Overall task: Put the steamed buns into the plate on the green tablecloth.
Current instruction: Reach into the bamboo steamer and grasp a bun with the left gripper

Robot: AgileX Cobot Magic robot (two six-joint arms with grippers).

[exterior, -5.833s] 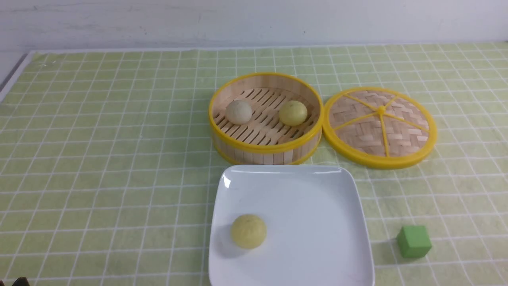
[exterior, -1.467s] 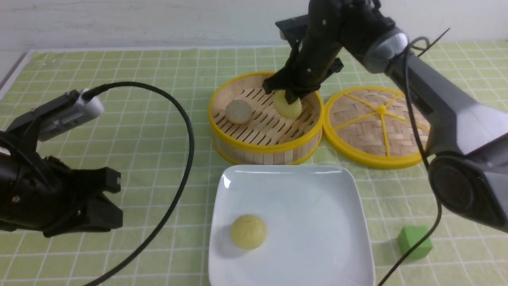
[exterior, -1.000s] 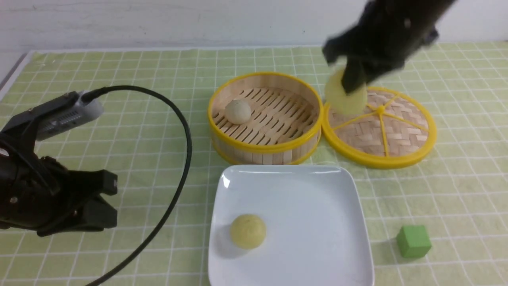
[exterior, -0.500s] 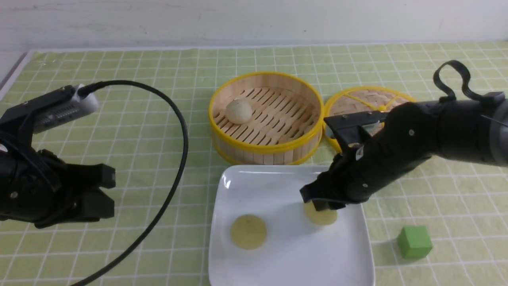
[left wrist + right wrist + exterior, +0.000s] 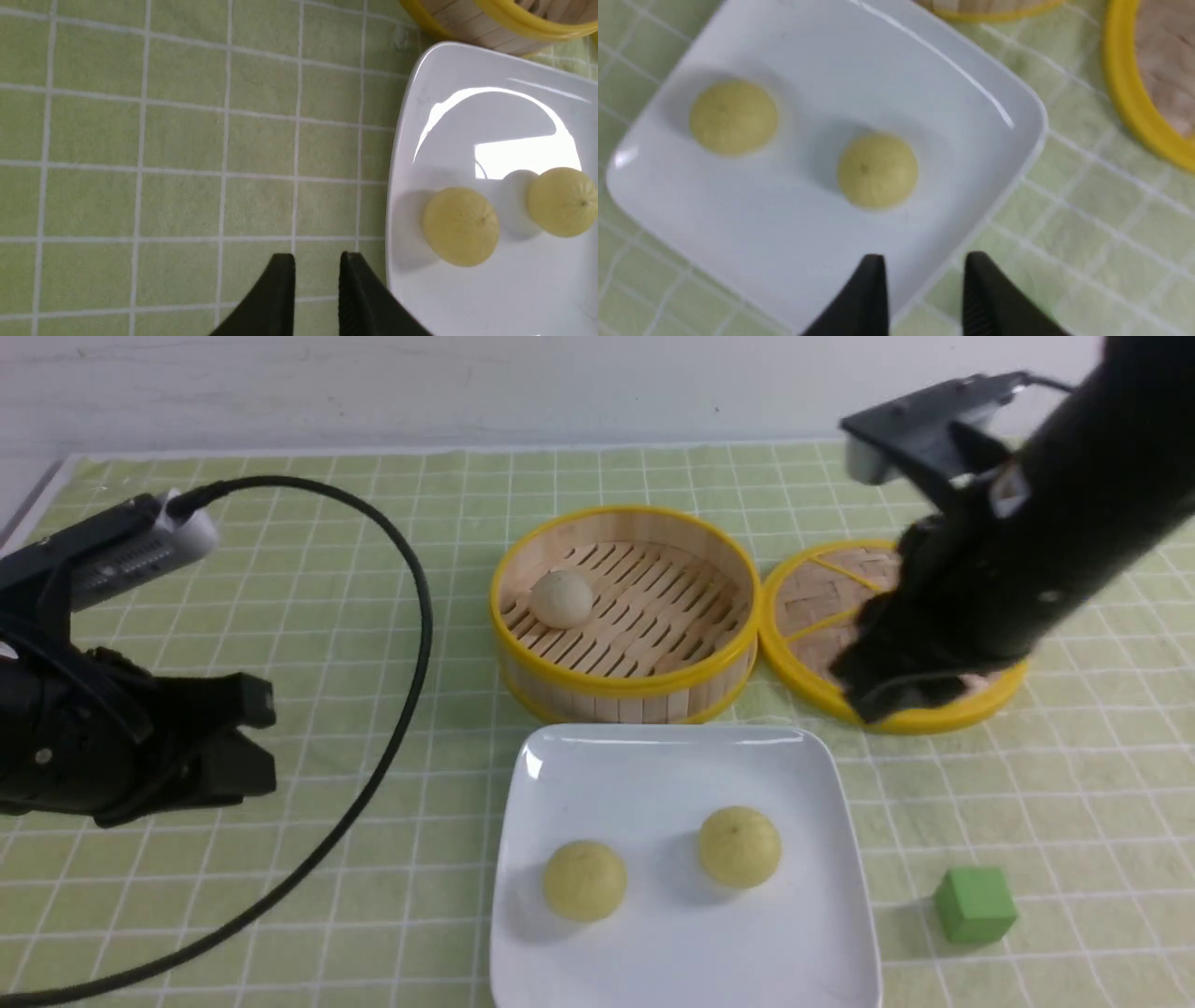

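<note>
Sitting in the plate (image 5: 653,775): two pale yellow domes, the left yellow bun (image 5: 584,880) and the right yellow bun (image 5: 739,846), near each other but not touching.
Beyond the plate: the off-white bun (image 5: 562,598) lies on the slats inside the bamboo steamer (image 5: 625,686). Only the front view shows it.
Under the plate: the green tablecloth (image 5: 327,569). The plate's far edge is just beside the steamer's wall.
Right arm: my right gripper (image 5: 924,262) hangs raised beyond the plate's far right corner, in front of the woven lid (image 5: 812,602). The front view does not show the gap between its fingers. The right wrist view, though blurred, shows them moderately apart with nothing between, and the plate's edge below the gap.
Left arm: my left gripper (image 5: 316,261) is left of the plate, over bare cloth. The left wrist view shows a narrow, empty gap between its fingers, which the front view also shows.
Right of the plate: the green cube (image 5: 974,903) sits on the cloth, near the plate's near right corner but apart from it. It appears in the front view alone.
</note>
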